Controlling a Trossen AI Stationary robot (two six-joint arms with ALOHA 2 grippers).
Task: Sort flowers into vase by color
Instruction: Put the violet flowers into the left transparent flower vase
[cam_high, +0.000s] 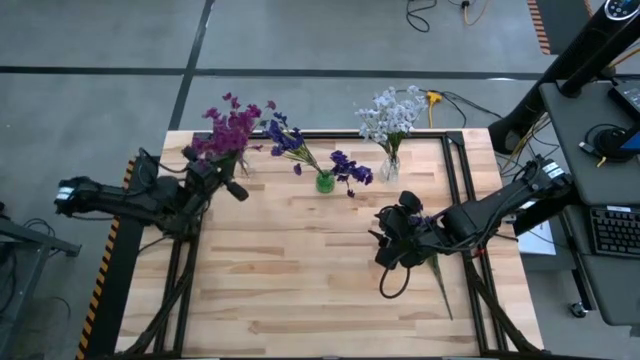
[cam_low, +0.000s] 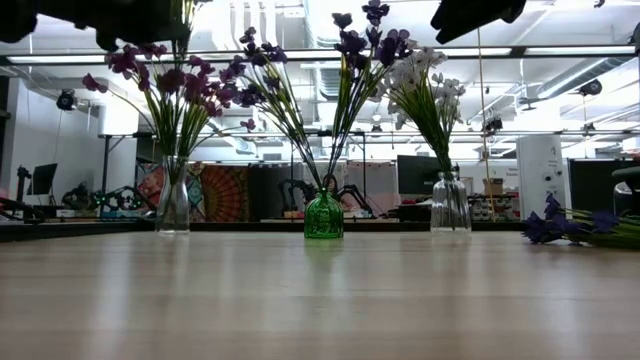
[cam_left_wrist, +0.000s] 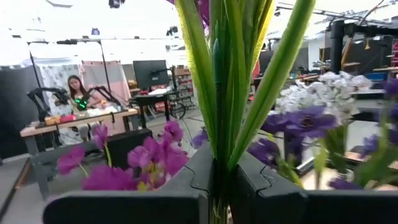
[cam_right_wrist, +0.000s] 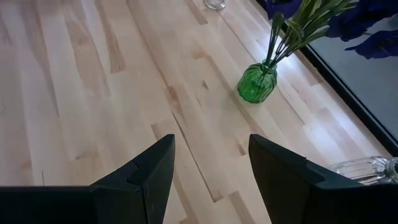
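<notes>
Far side: three vases (cam_high: 325, 182) filled; left gripper (cam_high: 222, 180) clamps magenta stems (cam_left_wrist: 227, 81); right gripper (cam_high: 392, 243) apart, one blue sprig (cam_low: 575, 226) left.

Three vases line the table's (cam_high: 300, 290) far edge, at 12 o'clock from its centre: magenta bunch (cam_high: 228, 130), green vase (cam_high: 325, 182) with blue-violet sprigs, white bunch (cam_high: 390, 115). Gaps between them are narrow, crowded by leaning blossoms. Left gripper (cam_high: 212, 172) is clamped on the magenta stems at 10 o'clock. Right gripper (cam_high: 392, 240), jaws apart, blocks 3 o'clock, above a loose sprig (cam_high: 440, 280). Centre and near half, 6 o'clock, lie bare.
</notes>
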